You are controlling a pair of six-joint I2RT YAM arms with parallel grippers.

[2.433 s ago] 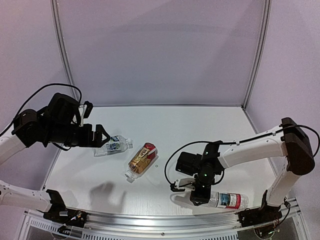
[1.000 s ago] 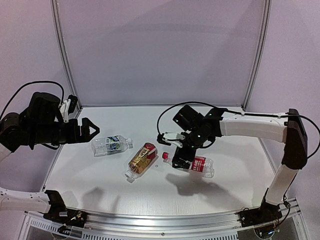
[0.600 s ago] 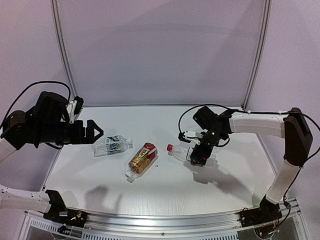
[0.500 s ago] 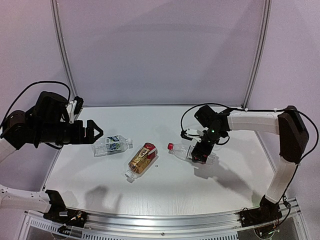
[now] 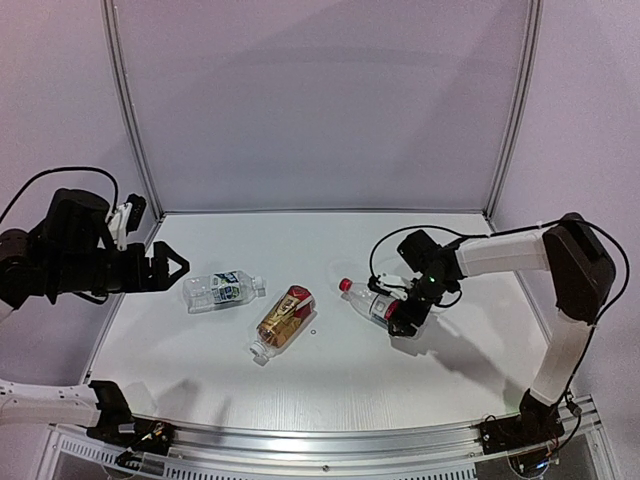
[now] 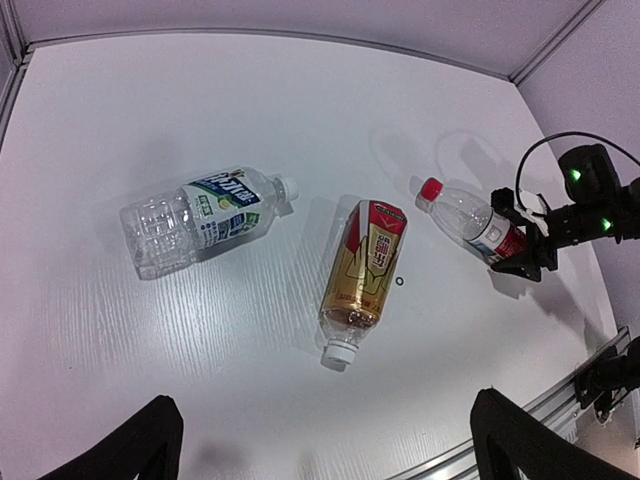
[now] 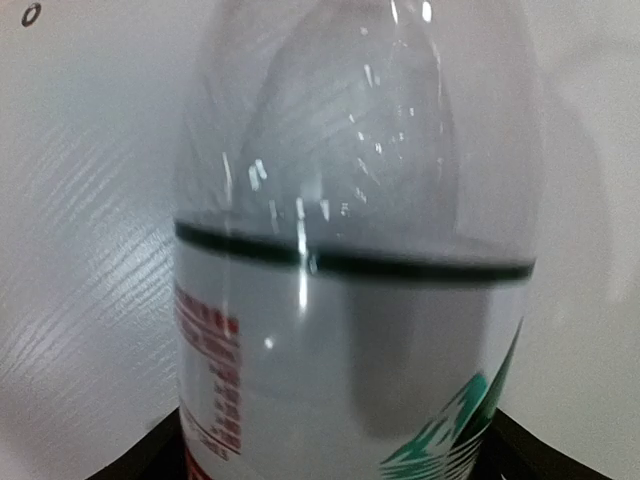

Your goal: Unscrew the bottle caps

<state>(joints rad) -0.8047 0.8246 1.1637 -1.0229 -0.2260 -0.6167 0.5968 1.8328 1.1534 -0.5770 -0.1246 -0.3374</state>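
Three bottles lie on the white table (image 5: 200,360). The clear bottle with the green-blue label (image 5: 222,290) (image 6: 195,215) has a whitish cap (image 5: 260,286) (image 6: 288,190). The amber bottle (image 5: 284,317) (image 6: 365,265) points its whitish cap (image 5: 256,351) (image 6: 338,352) toward the front. My right gripper (image 5: 405,313) (image 7: 340,440) is shut on the label end of the third clear bottle (image 5: 372,298) (image 6: 470,220) (image 7: 350,300). That bottle's red cap (image 5: 345,285) (image 6: 430,189) points up-left. High at the far left, my left gripper (image 5: 170,267) (image 6: 325,420) hangs open and holds nothing.
A tiny black ring (image 5: 313,333) (image 6: 400,282) (image 7: 31,14) lies just right of the amber bottle. A metal rail (image 5: 330,440) runs along the front edge. Pale lavender walls with upright frame posts (image 5: 505,110) close off the back and sides.
My right arm carried the red-capped bottle from the front edge to the middle right and brought it down to the table. My left arm drew back to the left, still open.
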